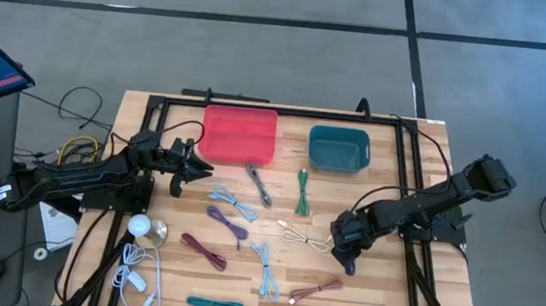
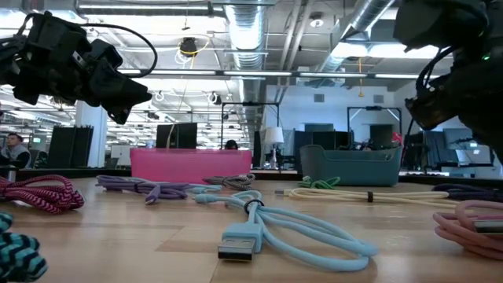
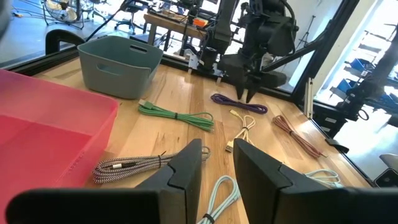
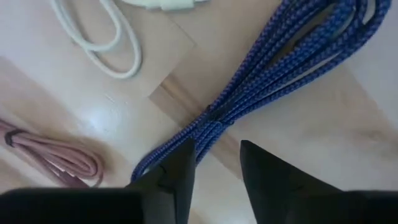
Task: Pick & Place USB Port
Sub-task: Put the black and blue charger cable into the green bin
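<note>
Right gripper (image 4: 214, 165) hangs low with its fingers a little apart, gripping nothing, right over a braided blue cable (image 4: 261, 81) on the wood table (image 4: 323, 162); only its wrist cam shows that weave. The left gripper (image 3: 217, 168) is slightly open and empty near the pink tray (image 1: 240, 135). The teal bin (image 1: 339, 147) looks empty from above.

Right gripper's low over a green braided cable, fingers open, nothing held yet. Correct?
Not quite: the cable is blue, not green. The right wrist view shows the right gripper low over a blue braided cable, fingers open, nothing held.
</note>
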`<state>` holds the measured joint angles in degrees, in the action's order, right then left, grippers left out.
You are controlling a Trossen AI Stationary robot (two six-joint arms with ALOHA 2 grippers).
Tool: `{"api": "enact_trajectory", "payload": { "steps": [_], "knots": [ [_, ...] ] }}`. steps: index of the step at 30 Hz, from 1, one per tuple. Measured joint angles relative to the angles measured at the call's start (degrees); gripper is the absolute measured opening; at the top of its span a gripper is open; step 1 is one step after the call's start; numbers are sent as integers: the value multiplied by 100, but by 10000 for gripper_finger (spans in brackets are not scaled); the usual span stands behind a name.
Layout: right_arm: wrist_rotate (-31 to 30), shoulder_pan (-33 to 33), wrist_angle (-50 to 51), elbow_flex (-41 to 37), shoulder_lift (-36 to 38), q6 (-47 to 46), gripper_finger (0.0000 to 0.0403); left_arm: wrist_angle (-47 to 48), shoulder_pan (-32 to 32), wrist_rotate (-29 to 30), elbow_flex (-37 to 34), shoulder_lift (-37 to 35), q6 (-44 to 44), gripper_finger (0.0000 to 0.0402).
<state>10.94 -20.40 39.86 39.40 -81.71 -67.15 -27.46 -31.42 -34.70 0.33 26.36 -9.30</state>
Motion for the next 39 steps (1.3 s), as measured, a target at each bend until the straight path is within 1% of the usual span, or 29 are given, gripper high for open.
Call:
{"api": "enact_trajectory", "payload": {
  "steps": [4, 8, 12, 15, 19, 26, 33, 35, 37, 39],
  "knots": [
    [-43, 85, -7, 1, 0, -315, 140, 0, 0, 1, 0, -1, 0, 92],
    [-369, 103, -22, 0, -10, -339, 162, 0, 0, 0, -1, 1, 0, 92],
    [-511, 103, -92, 0, -15, -342, 182, 0, 0, 1, 0, -1, 0, 92],
    [-543, 103, -310, 0, -15, -339, 189, 0, 0, 2, -1, 0, 0, 92],
    [-788, 103, -525, 0, -15, -339, 191, 0, 0, 0, -1, 1, 0, 92],
    [-946, 92, -410, -48, -15, -328, 174, 0, 0, 0, -1, 1, 0, 92],
    [-927, 92, -987, -528, 10, -473, 157, 1, 0, 0, 1, 0, 0, 92],
    [-935, 92, -980, -527, 9, -461, 151, 2, 0, 0, 1, 1, 0, 92],
    [-951, 92, -978, -542, 25, -362, 138, 0, 0, 0, 1, 23, 0, 92],
    [-957, 92, -951, -543, 22, -303, 115, 3, 0, 1, -1, 31, 0, 92]
  ]
}}
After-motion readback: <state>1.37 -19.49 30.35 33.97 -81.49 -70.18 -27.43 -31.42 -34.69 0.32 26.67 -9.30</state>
